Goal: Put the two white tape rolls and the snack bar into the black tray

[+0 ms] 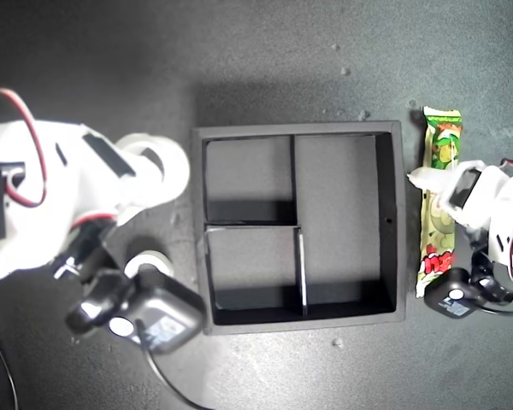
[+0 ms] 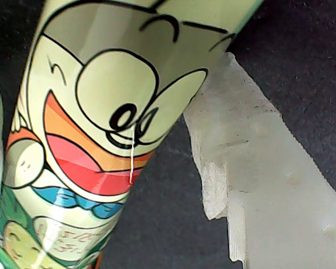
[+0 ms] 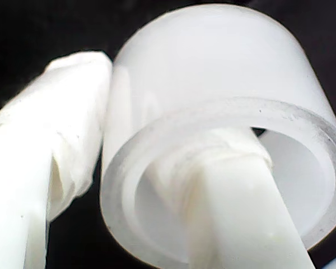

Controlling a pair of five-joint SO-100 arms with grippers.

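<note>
The black tray (image 1: pixel 392 224) sits mid-tabletop (image 1: pixel 265 60), all its compartments bare. On the exterior view's right, the snack bar (image 1: pixel 439 196) lies lengthwise just beside the tray's wall; my first tool (image 1: pixel 436 190) is down over it with spread jaws, one finger (image 2: pixel 269 185) on each side, not clamped. On that view's left, my second tool (image 3: pixel 157 185) grips one tape roll (image 3: pixel 213 112), one finger (image 3: pixel 241 207) inside the ring and the other outside. A second tape roll (image 1: pixel 145 263) rests partly under that tool's wrist camera
</note>
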